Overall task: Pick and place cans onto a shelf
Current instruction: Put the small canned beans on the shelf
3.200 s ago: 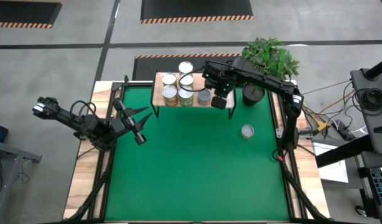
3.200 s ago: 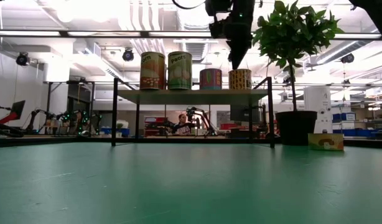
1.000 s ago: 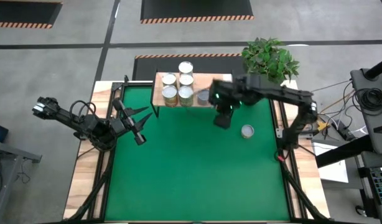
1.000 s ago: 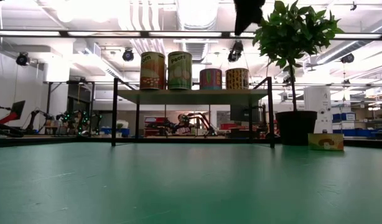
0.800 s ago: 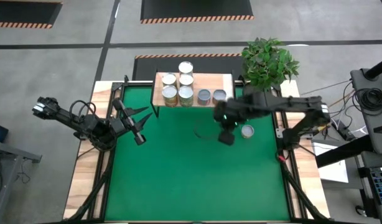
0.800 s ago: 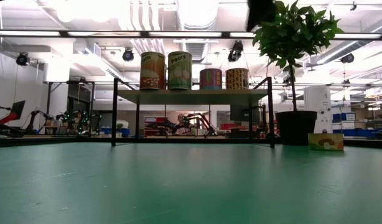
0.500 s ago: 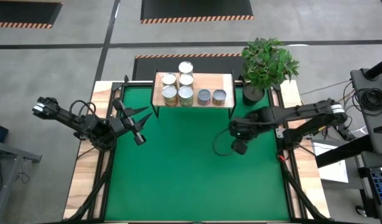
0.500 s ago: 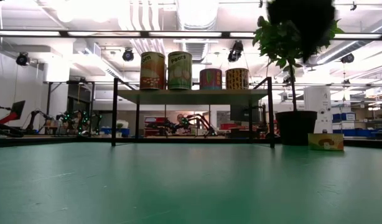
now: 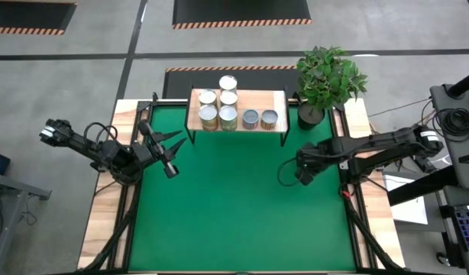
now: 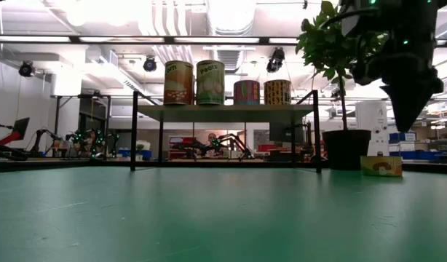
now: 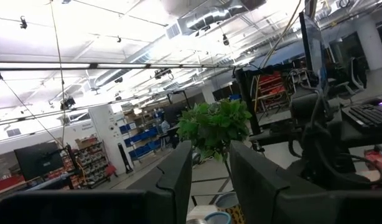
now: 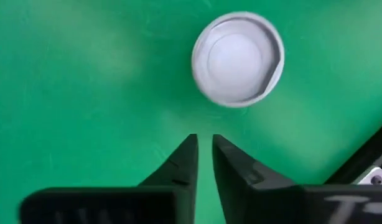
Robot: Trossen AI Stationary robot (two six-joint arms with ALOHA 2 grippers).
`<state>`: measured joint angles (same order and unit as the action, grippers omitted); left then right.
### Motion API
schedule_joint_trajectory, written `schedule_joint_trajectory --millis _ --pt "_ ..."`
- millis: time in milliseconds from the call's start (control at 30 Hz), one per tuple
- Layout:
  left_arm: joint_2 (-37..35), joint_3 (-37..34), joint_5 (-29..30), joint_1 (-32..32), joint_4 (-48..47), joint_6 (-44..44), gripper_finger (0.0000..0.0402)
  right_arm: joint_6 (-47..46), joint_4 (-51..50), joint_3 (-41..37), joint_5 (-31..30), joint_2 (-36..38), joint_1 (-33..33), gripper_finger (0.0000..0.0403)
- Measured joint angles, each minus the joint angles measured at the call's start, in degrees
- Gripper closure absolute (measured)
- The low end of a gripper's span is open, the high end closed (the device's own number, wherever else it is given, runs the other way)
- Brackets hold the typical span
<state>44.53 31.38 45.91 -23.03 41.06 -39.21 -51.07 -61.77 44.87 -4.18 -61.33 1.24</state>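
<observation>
Green felt covers the table (image 9: 227, 206), which has pale wood edges and stands on a grey workshop floor. At the far edge of the table a small wooden shelf (image 9: 274, 99) on thin black legs carries seven cans. Five of them (image 9: 218, 105) are clustered at the shelf's left end, two in front, two behind and one at the very back. Two more cans (image 9: 260, 118) stand side by side along the front edge toward the shelf's right end. A potted plant (image 9: 330, 75) sits just to the right of the shelf.

From table height the shelf shows four cans in a row (image 10: 227, 82), two tall ones on the left and two shorter ones on the right, with the plant (image 10: 343, 44) beside them.

One more can (image 12: 237, 59) stands upright on the green surface on the right side of the table. The right gripper (image 9: 305, 174) hangs directly over that spot, so the can is hidden from above. Its own camera looks straight down on the can's pale round lid, just ahead of the fingertips (image 12: 186, 155). The fingers are almost together, with only a thin slit between them, and they grasp nothing.

The left gripper (image 9: 167, 158) waits near the table's left edge, well away from the cans. Its two fingers (image 11: 178, 174) stand a narrow gap apart and hold nothing.
</observation>
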Motion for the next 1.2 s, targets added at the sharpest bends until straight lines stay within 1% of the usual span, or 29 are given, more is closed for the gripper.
schedule_joint_trajectory --millis 133,333,467,567,667,767,867,933,1033,1100,1167,1200 --pt "0.00 0.00 0.00 -0.02 0.04 -0.39 0.0311 0.62 1.30 0.08 -1.23 -0.76 -1.98 0.0303" --pt "0.00 0.00 0.00 0.00 0.08 -1.00 0.0311 1.20 1.41 0.12 -2.49 -2.52 -3.72 0.0188" --pt "0.00 0.00 0.00 -0.02 0.08 -1.00 0.0311 2.65 2.15 -0.04 -4.45 -3.64 -4.08 0.0118" --pt "0.00 0.00 0.00 -0.02 0.11 -1.00 0.0311 3.17 2.80 -0.05 -5.73 -4.60 -4.07 0.0078" --pt "0.00 0.00 0.00 0.00 0.11 -1.00 0.0311 3.71 2.92 -0.05 -5.95 -5.68 -4.07 0.0049" --pt "0.00 0.00 0.00 -0.02 0.11 -1.00 0.0311 3.94 3.43 -0.08 -5.95 -6.84 -4.07 0.0036" --pt "0.00 0.00 0.02 -0.01 0.11 -1.00 0.0311 5.13 3.69 -0.08 -6.09 -7.68 -4.08 0.0035" --pt "0.00 0.00 0.00 0.00 0.11 -1.00 0.0311 5.08 1.55 1.01 -5.77 -7.73 -4.36 0.0035" --pt "0.00 0.00 0.00 -0.02 0.11 -1.00 0.0311 5.44 -1.31 5.56 -1.41 -7.17 -4.31 0.0037" --pt "0.00 0.00 0.00 -0.01 0.11 -1.00 0.0311 7.36 -0.42 9.38 0.85 -6.63 -3.03 0.0048" --pt "0.00 0.00 0.00 -0.02 0.31 -1.55 0.0311 9.99 2.16 14.06 0.46 -6.61 -1.73 0.0067" --pt "0.00 0.00 0.00 0.00 0.46 -1.93 0.0311 11.66 3.23 16.49 -1.02 -6.61 -1.31 0.0078"
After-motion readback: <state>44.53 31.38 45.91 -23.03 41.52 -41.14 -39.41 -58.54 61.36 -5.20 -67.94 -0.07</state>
